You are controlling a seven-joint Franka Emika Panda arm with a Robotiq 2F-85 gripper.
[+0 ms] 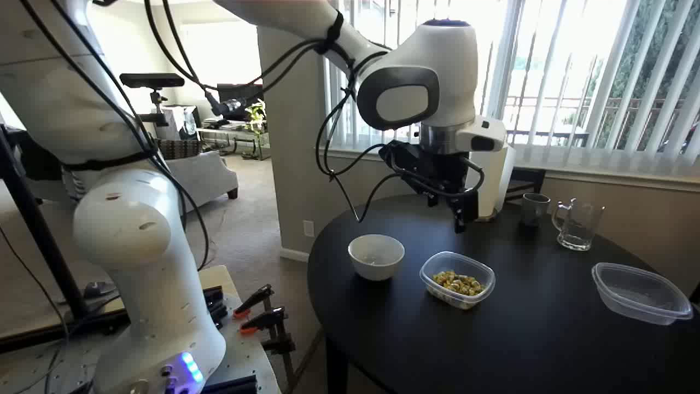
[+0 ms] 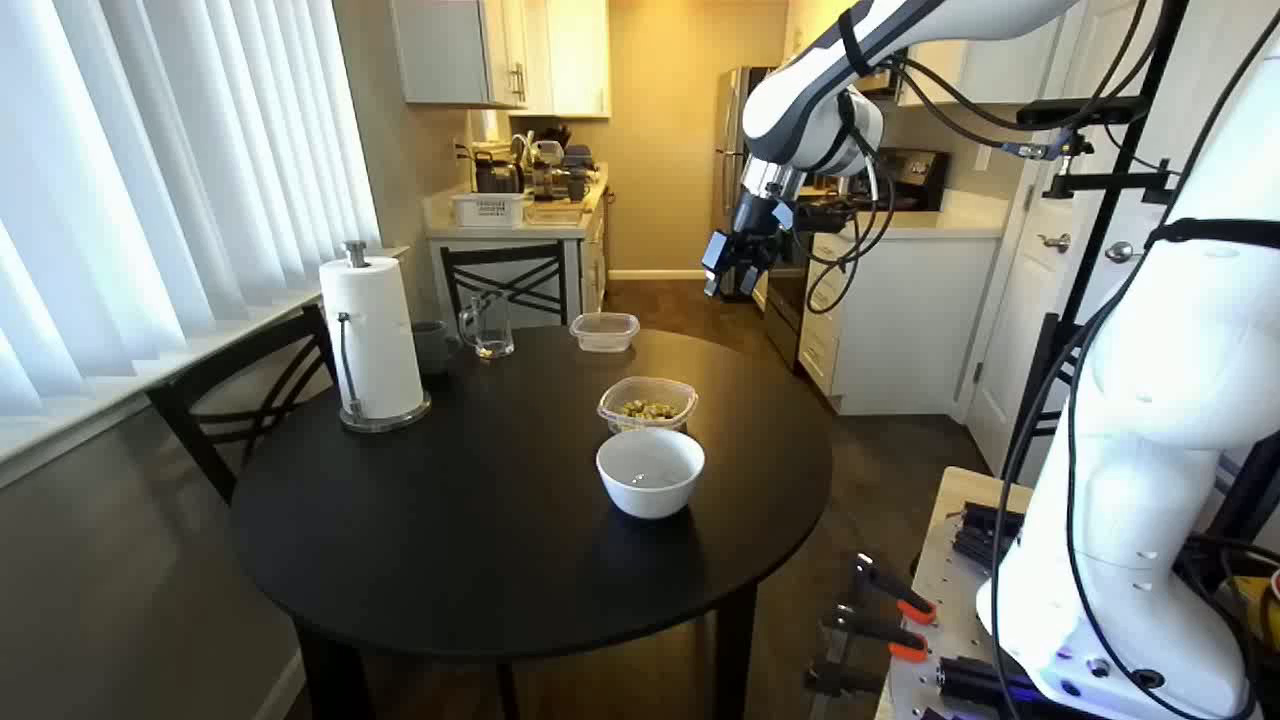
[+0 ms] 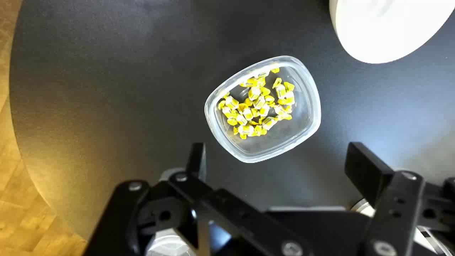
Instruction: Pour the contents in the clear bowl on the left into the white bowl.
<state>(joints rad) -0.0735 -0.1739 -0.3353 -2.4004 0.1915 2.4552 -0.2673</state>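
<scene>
The clear bowl [image 1: 456, 264] stands upright on the dark round table. It also shows in an exterior view [image 2: 650, 388] and in the wrist view [image 3: 302, 121]. The contents [image 3: 259, 106] are small yellow-and-white wrapped pieces heaped inside it, seen also in both exterior views [image 1: 458, 283] [image 2: 648, 409]. The white bowl [image 1: 374, 269] [image 2: 650, 495] stands beside the clear bowl, and part of it shows at the top right of the wrist view [image 3: 387, 32]. My gripper [image 1: 447, 212] [image 2: 733, 270] [image 3: 282, 166] is open and empty, pointing down above the table, apart from both bowls.
A paper-towel roll [image 2: 375, 340] stands near the window. A grey cup [image 1: 535, 209], a clear glass mug [image 1: 579, 227] and a wider clear container [image 1: 640, 295] also stand on the table [image 2: 450, 560]. Chairs surround it. Cables hang by the arm.
</scene>
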